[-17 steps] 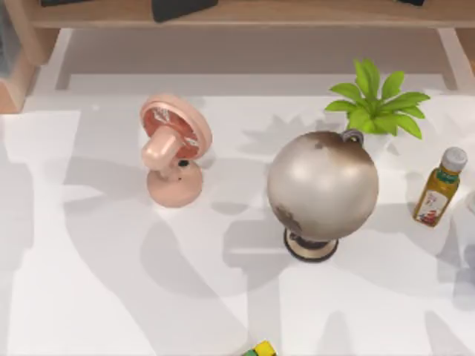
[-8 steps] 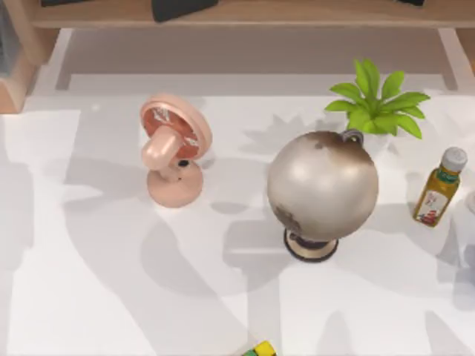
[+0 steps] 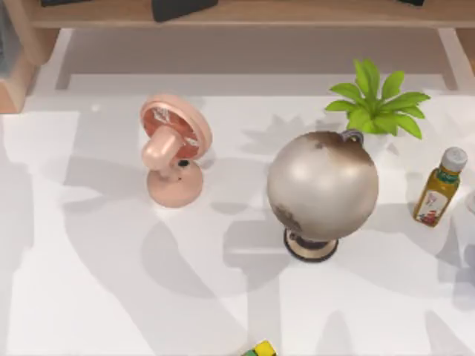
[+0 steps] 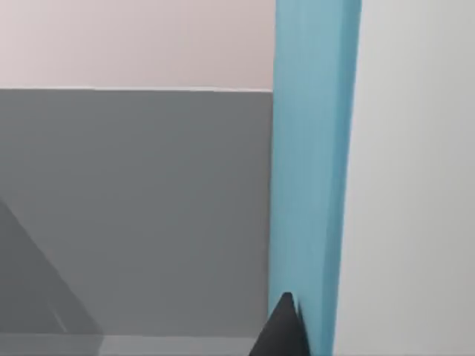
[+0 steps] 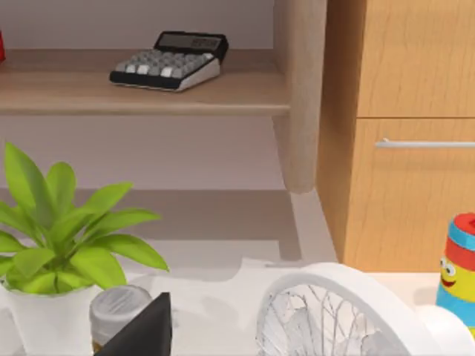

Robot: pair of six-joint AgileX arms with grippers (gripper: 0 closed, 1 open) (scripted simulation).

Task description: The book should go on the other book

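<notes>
Blue book [image 4: 312, 163]: seen edge-on in the left wrist view, a long blue band running straight up the picture, with a grey panel on one side and a pale area on the other; place on the surface cannot be told.
Left gripper [image 4: 282, 334]: one dark tip right against the blue book's edge; released or clenched, cannot tell.
Right gripper [image 5: 145, 330]: one dark tip low in the right wrist view, in front of the plant pot and a bottle cap; released or clenched, cannot tell.
Surface [image 3: 89, 282]: white, crossed by soft grey shadows.
Pink fan [image 3: 172, 144]: upright on its round base, left of centre, toward the far edge.
Globe [image 3: 323, 185]: pale sphere on a dark round foot, right of centre, well apart from the pink fan.
Plant [image 3: 378, 104]: green leaves in a white pot, just behind the globe, near the far edge.
Oil bottle [image 3: 439, 185]: upright, near the right edge, apart from the globe.
Small block [image 3: 261, 348]: yellow and green, at the near edge, cut off by it.
Shelf [image 5: 141, 93]: wooden, behind the surface, carrying a calculator [image 5: 169, 61].
Cabinet [image 5: 415, 148]: wooden, with a metal handle, beside the shelf.
White fan guard [image 5: 334, 319]: round wire grille, close to the right wrist camera.
Toy figure [image 5: 460, 267]: red, blue and yellow, in front of the cabinet.
</notes>
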